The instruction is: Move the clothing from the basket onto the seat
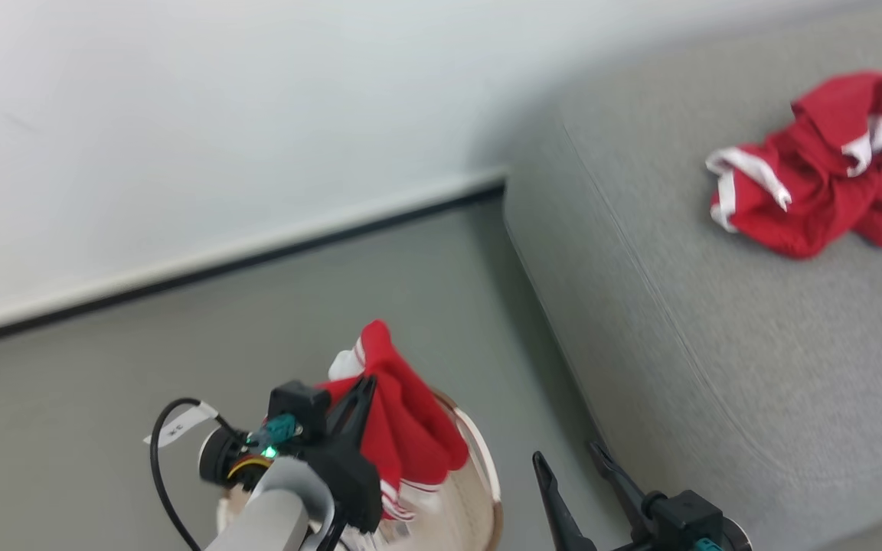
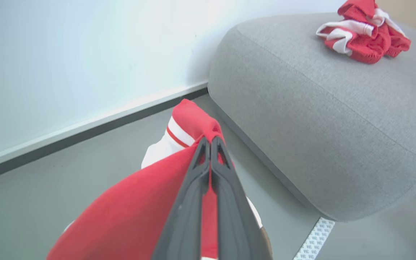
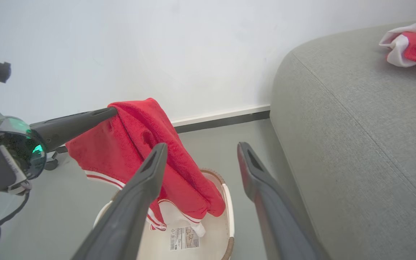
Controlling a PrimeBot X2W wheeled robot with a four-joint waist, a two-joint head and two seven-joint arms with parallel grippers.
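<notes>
The left hand (image 1: pixel 368 383) is clenched on a soft red garment (image 1: pixel 410 428), its long dark fingers pinched flat together through a fold. The cloth drapes in loose folds, and its white-striped hem hangs over the cream oval basket (image 1: pixel 491 474), which has a brown rim and a label (image 3: pixel 184 238) on its bottom. The right hand (image 1: pixel 567 453) is released beside the basket, fingers spread. A second garment (image 1: pixel 816 176) lies crumpled on the rounded grey woven seat (image 1: pixel 717 344).
</notes>
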